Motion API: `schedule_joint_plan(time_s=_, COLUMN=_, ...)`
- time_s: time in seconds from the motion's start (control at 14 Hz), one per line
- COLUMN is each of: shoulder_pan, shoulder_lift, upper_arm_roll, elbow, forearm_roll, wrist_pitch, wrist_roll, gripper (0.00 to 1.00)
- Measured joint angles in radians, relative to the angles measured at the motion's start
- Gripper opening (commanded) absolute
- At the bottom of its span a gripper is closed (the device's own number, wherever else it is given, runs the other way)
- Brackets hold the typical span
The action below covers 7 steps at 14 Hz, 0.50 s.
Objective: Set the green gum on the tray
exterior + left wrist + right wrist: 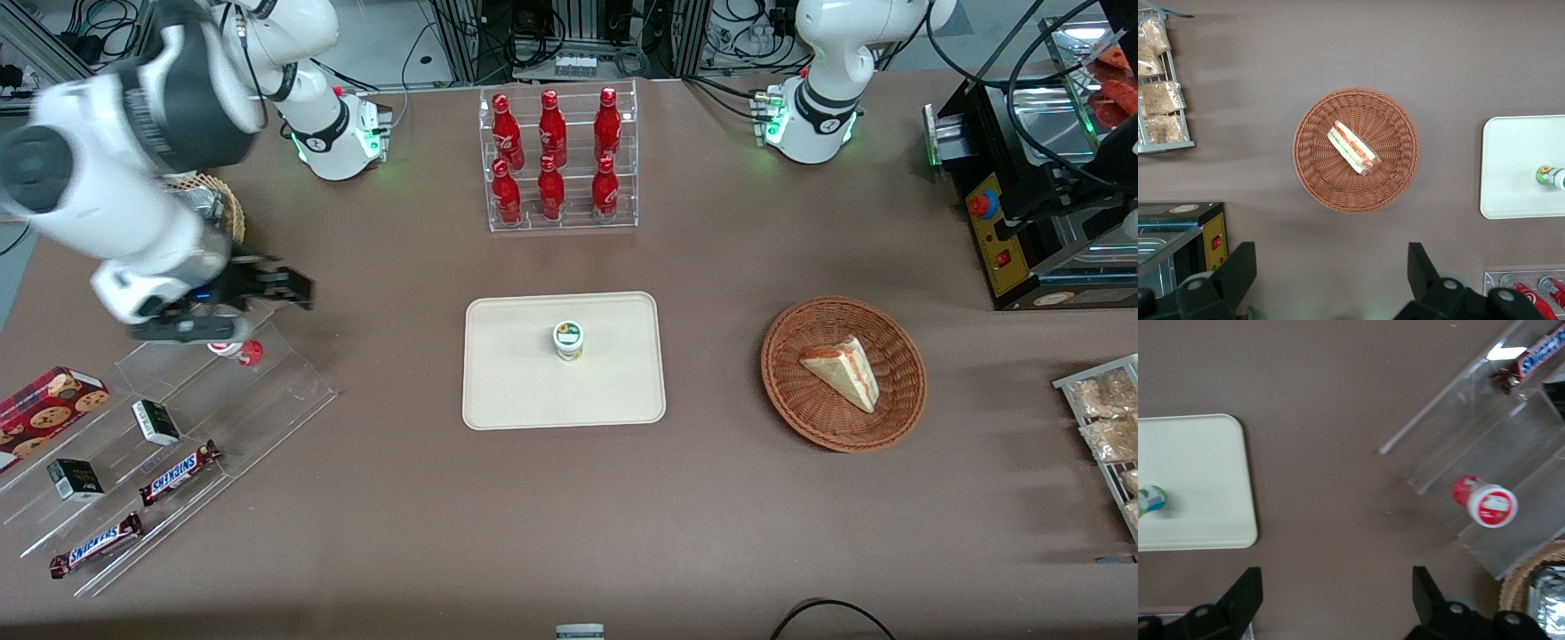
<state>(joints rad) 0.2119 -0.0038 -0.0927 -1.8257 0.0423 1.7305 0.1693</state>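
The green gum (568,340) stands upright on the cream tray (516,391), near its middle, with its green-ringed white lid up. The right wrist view shows the same green gum (1150,500) on the tray (1198,467), and the left wrist view shows the bottle (1546,176) on the tray (1518,153) too. My gripper (296,290) hangs well away from the tray, toward the working arm's end of the table, above the edge of the clear stepped stand. The gripper (1337,587) is open over bare table, with nothing between its fingers (1248,590).
A red-and-white gum bottle (240,351) stands upright on the clear acrylic stand (267,391), which also holds chocolate bars (178,471) and small boxes. A rack of red bottles (556,160) stands farther from the camera than the tray. A wicker basket (889,418) holds a sandwich.
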Motion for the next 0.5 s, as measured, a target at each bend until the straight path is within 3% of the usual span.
schedule_joint_plan(time_s=0.5, shoulder_pan=-0.17, shoulder_lift=-0.005, upper_arm_roll=-0.009, elbow=0.051, forearm_roll=-0.003, wrist_pitch=-0.081, wrist_roll=-0.135, gripper=1.0)
